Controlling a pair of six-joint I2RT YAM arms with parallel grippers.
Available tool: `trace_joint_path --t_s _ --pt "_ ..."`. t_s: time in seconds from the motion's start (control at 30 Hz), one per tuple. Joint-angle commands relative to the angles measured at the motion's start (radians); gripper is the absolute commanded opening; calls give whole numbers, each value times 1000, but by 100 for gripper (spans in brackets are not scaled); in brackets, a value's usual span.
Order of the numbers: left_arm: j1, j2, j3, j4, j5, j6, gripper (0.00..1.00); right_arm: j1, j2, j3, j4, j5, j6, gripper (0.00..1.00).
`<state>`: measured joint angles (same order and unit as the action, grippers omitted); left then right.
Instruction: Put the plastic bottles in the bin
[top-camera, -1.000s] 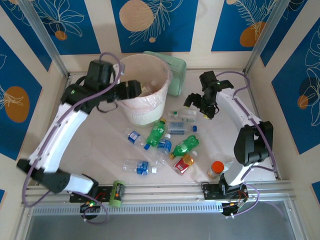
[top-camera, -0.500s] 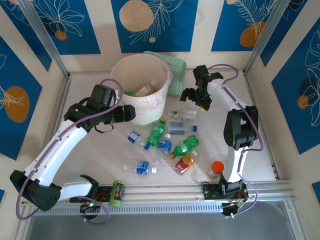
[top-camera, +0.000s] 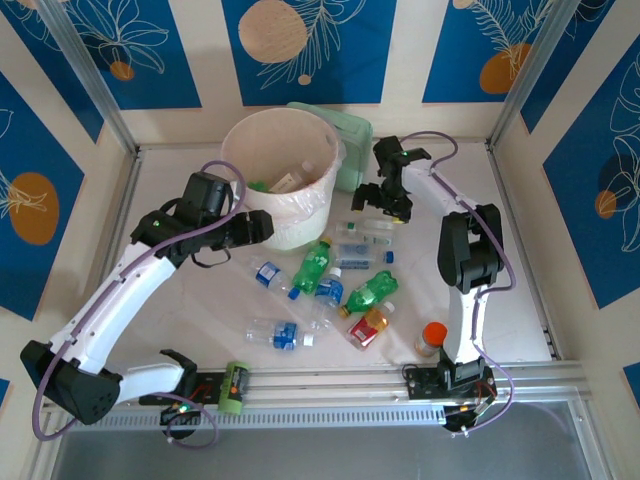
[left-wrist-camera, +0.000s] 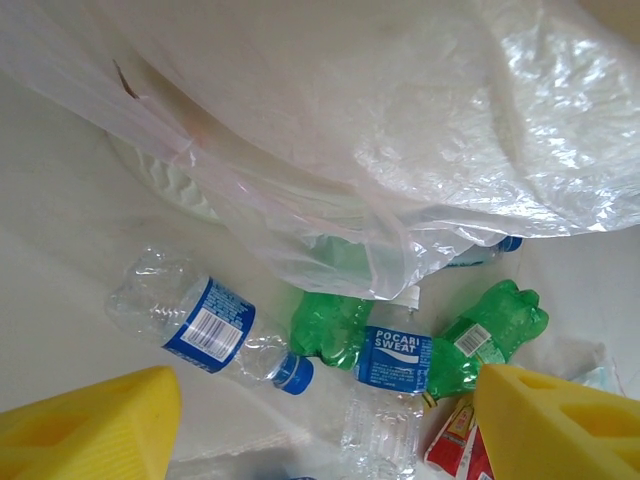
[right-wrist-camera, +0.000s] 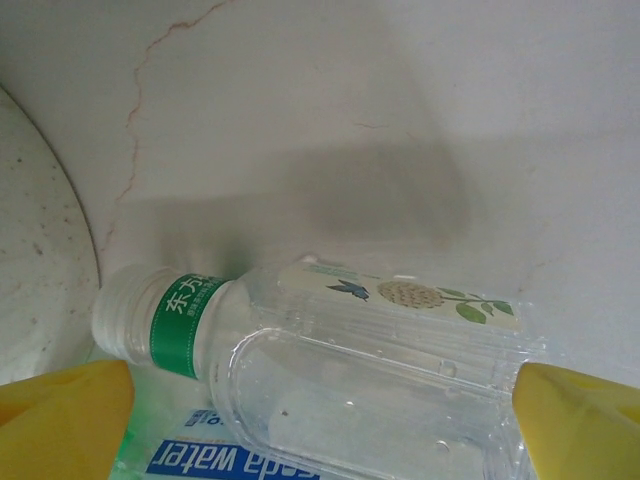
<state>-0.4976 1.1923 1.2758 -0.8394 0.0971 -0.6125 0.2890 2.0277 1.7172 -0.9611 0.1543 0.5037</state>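
The bin (top-camera: 262, 135), a white bucket with a pinkish bag, holds a few bottles. Several plastic bottles lie in front of it: green ones (top-camera: 312, 264), blue-labelled clear ones (top-camera: 270, 275) and a red-yellow one (top-camera: 369, 326). My left gripper (top-camera: 256, 228) hovers open by the bin's front left; between its fingers (left-wrist-camera: 90, 425) I look down on a blue-labelled bottle (left-wrist-camera: 195, 322) and a Pocari Sweat bottle (left-wrist-camera: 393, 362). My right gripper (top-camera: 386, 201) is open over a clear bottle with a green neck band (right-wrist-camera: 350, 360), its fingers (right-wrist-camera: 585, 420) spread wider than the bottle.
A pale green box (top-camera: 354, 150) stands behind the bin's right side. An orange-capped clear container (top-camera: 432, 338) stands near the right arm's base. The bin's loose bag (left-wrist-camera: 400, 150) hangs close beside the left gripper. Walls fence the table on three sides.
My left gripper has come away from the bin's rim and dropped to its front left. My right gripper has shifted left, toward the bin, over the clear bottle.
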Motion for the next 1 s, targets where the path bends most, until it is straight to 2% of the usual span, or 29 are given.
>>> trace_joint_path --t_s 0.0,0.67,0.97 --pt "7 1 -10 27 28 -15 76 9 19 12 -17 35 -23 98" --pt "7 18 -14 42 41 -20 76 38 -143 -222 -2 45 49 98" --pt "6 20 -19 46 45 -17 76 79 -133 -200 -55 154 44 99"
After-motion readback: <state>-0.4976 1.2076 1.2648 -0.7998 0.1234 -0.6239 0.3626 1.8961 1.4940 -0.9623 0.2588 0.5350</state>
